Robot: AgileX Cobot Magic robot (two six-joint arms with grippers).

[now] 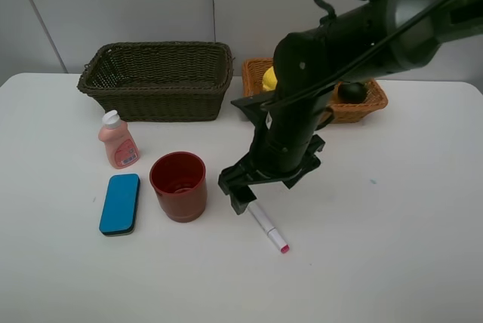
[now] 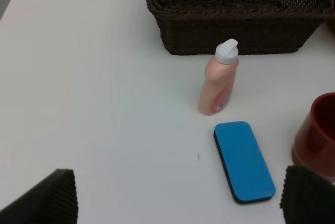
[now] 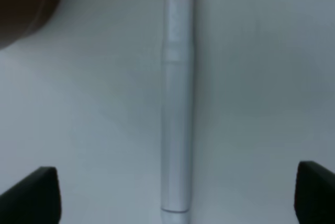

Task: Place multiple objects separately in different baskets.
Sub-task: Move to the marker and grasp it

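Right pincer hangs wide open, straddling the white marker, which lies on the table, pink tip toward five o'clock. Lower squarely and pinch mid-barrel so it cannot roll, then you lift toward the dark basket at eleven o'clock.

On your table, back row: left basket; right basket beside it, holding lemon and mangosteen. Before the left basket you have the bottle, upright. Front row, left to right: eraser, cup just beside it, marker lying flat
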